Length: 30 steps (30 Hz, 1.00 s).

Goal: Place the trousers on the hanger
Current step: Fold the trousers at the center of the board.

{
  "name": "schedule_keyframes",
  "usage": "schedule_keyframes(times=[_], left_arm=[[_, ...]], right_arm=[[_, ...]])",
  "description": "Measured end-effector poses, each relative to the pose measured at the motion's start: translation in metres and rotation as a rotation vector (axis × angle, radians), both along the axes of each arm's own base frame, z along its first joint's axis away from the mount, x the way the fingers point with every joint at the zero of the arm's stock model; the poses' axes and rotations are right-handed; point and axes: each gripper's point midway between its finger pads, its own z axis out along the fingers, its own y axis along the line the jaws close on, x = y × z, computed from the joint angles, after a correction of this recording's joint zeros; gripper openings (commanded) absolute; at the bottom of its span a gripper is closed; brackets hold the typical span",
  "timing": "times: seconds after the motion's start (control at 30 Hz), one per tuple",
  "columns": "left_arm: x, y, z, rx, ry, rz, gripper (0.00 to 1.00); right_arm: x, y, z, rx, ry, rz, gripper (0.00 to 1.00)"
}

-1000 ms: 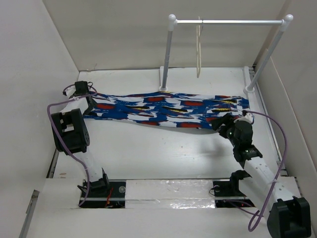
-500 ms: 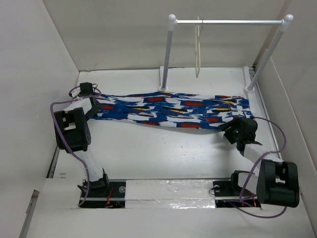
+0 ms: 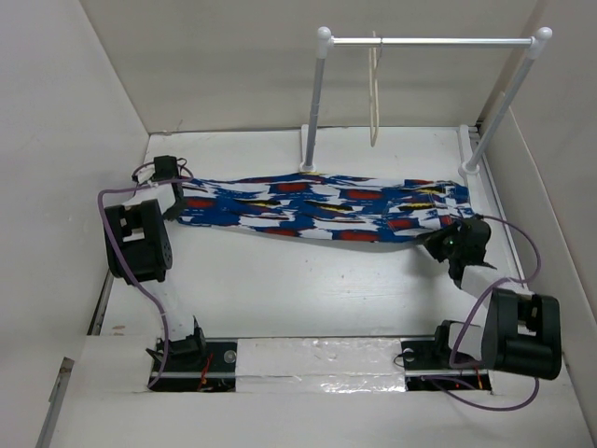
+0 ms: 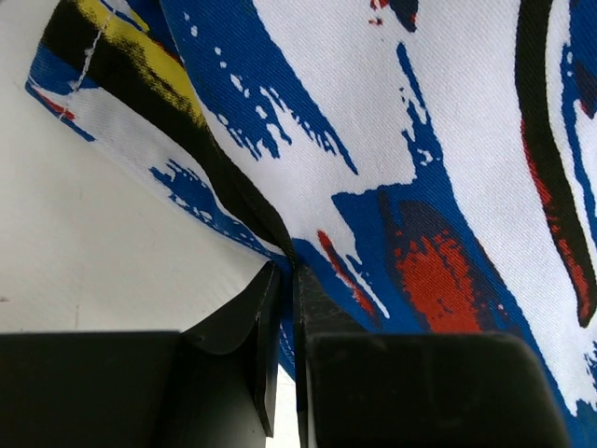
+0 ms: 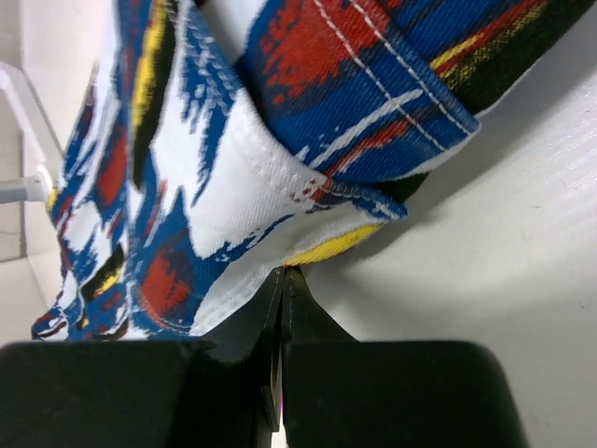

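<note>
Our left gripper (image 4: 284, 271) and right gripper (image 5: 283, 275) are each clamped on an end of the trousers (image 3: 317, 207); lifting and draping them over the hanger (image 3: 374, 103) beyond them remains.

I work on a plain white surface (image 3: 308, 289), boxed in by a matte off-white left wall (image 3: 65, 140), back wall (image 3: 215, 65) and right wall (image 3: 569, 187). At the far side stands a rack (image 3: 315, 103): two white poles on small white feet, with a metal crossbar (image 3: 429, 41) joining their tops. A glossy taped strip (image 3: 317, 359) runs along the near edge. The light is soft and even, and shadows are faint.
</note>
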Motion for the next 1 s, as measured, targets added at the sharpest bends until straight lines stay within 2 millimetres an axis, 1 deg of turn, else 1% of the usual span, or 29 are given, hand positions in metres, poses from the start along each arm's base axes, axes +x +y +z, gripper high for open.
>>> schedule_keyframes(times=[0.07,0.2,0.3,0.33,0.43,0.53,0.6,0.63,0.67,0.7,0.73,0.77,0.83,0.87,0.9,0.93,0.97,1.0], left_arm=[[-0.001,0.003,0.001,0.024,0.013,-0.002,0.0],[-0.013,0.01,0.0,0.086,0.078,-0.001,0.0],[-0.024,0.011,0.001,0.112,0.114,-0.005,0.0],[-0.031,0.01,0.001,0.116,0.121,-0.006,0.0],[-0.066,0.009,0.005,0.132,0.169,-0.002,0.0],[-0.096,0.011,0.018,0.146,0.18,0.023,0.0],[-0.111,0.013,0.029,0.135,0.156,0.051,0.0],[-0.117,0.015,0.034,0.129,0.136,0.067,0.0],[-0.122,0.017,0.039,0.126,0.12,0.081,0.0],[-0.126,0.018,0.044,0.125,0.1,0.091,0.11],[-0.129,0.019,0.049,0.126,0.084,0.099,0.23],[-0.13,0.02,0.053,0.127,0.071,0.104,0.48],[-0.129,0.02,0.059,0.124,0.047,0.104,0.72],[-0.128,0.019,0.06,0.119,0.04,0.098,0.73],[-0.126,0.016,0.062,0.107,0.025,0.094,0.74],[-0.124,0.013,0.064,0.094,0.009,0.083,0.72],[-0.121,0.01,0.069,0.081,-0.018,0.068,0.68],[-0.118,0.005,0.076,0.072,-0.053,0.052,0.66]], right_arm=[[-0.002,-0.002,0.011,-0.017,-0.039,-0.005,0.0],[-0.013,-0.006,0.038,-0.05,-0.131,-0.014,0.0],[-0.032,-0.004,0.053,-0.059,-0.181,-0.01,0.0],[-0.039,-0.003,0.059,-0.063,-0.203,-0.009,0.0],[-0.059,-0.001,0.074,-0.075,-0.261,-0.015,0.01],[-0.077,0.002,0.085,-0.088,-0.299,-0.021,0.02],[-0.088,0.005,0.086,-0.094,-0.303,-0.02,0.1],[-0.094,0.007,0.081,-0.093,-0.286,-0.016,0.34],[-0.095,0.007,0.08,-0.089,-0.279,-0.017,0.48],[-0.098,0.008,0.076,-0.089,-0.26,-0.015,0.62],[-0.1,0.008,0.072,-0.083,-0.245,-0.017,0.72],[-0.101,0.007,0.069,-0.085,-0.232,-0.02,0.83],[-0.102,0.006,0.062,-0.081,-0.19,-0.026,0.92],[-0.102,0.004,0.059,-0.081,-0.166,-0.033,0.96],[-0.102,0.001,0.056,-0.083,-0.142,-0.045,0.96],[-0.101,-0.002,0.054,-0.088,-0.121,-0.059,0.97],[-0.1,-0.007,0.052,-0.097,-0.098,-0.082,0.97],[-0.099,-0.012,0.05,-0.105,-0.079,-0.104,0.97]])
